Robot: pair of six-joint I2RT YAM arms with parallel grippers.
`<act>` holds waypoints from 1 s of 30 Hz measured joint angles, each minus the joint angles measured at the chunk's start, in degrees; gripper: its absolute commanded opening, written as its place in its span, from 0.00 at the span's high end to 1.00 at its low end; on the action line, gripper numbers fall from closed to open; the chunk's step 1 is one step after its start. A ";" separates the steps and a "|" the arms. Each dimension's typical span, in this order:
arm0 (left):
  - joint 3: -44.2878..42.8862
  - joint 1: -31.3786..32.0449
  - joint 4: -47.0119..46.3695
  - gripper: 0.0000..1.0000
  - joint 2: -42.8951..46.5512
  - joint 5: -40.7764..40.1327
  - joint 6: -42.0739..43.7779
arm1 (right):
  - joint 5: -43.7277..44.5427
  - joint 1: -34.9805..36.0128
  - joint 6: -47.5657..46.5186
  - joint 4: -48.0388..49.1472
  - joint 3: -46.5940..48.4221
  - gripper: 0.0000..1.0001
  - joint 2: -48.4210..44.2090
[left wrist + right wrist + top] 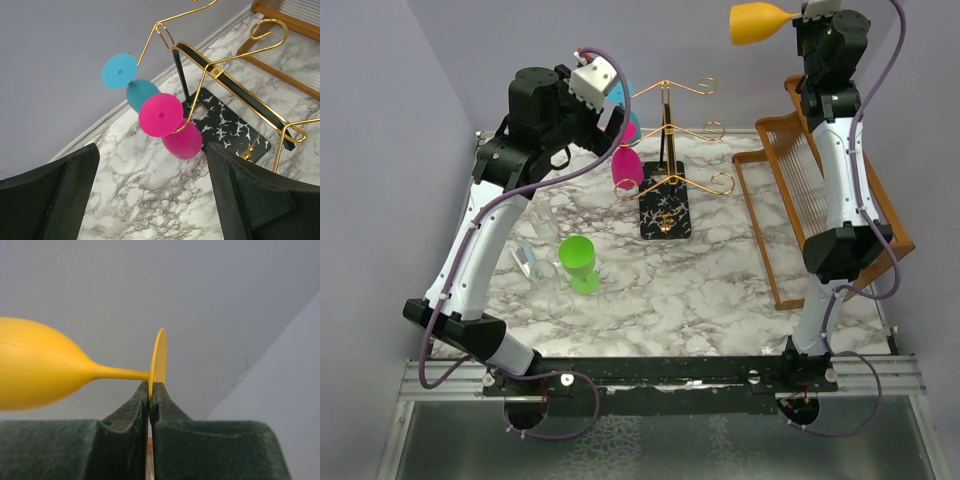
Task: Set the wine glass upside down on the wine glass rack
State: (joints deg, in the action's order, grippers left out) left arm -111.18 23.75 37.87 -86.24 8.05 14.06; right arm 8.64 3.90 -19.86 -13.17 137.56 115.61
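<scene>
Yellow wine glass (40, 370) sticks out sideways, left of the right gripper (150, 390), which is pinched tight on its foot rim. Prob light plastic, slick, wobbly there; stem's safer imo. Left gripper (152, 165) gapes empty, rack (226, 81) just ahead.

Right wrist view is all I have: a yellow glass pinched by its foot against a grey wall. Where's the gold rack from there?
Observer: In the top view, the wine glass rack stands to the left of the yellow glass. The right end effector holds the glass high, with its bowl pointing left.
Operator: Anything hanging on the rack?
Observer: Yes. A pink glass and a blue glass hang upside down on its left side.
Operator: Where's the other arm?
Observer: The left end effector is open and empty, close to those two glasses.
</scene>
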 measured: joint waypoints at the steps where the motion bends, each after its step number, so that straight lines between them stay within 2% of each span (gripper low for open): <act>1: 0.00 0.00 0.00 0.09 0.04 -0.09 0.07 | 0.46 0.00 -0.94 0.46 0.11 0.99 0.39; 5: 0.02 0.00 -0.04 0.09 0.31 -0.28 0.61 | 2.29 0.55 -7.28 4.39 0.13 0.98 2.95; 12: 0.81 0.00 -0.15 0.09 1.20 -1.20 2.08 | 1.75 1.42 -19.17 12.46 -5.20 0.99 4.09; 20: 1.09 0.00 -0.15 0.09 1.68 -1.51 2.64 | -4.70 1.92 -28.76 19.26 -12.24 0.99 4.20; 30: 1.09 0.00 -0.15 0.09 1.81 -1.51 3.19 | -15.45 2.01 -36.35 19.98 -16.13 0.98 4.28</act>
State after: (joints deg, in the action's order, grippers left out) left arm -110.08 23.75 37.71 -84.42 6.55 17.26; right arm -6.81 5.91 -56.21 6.81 121.43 119.90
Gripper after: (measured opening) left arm 0.908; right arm 0.023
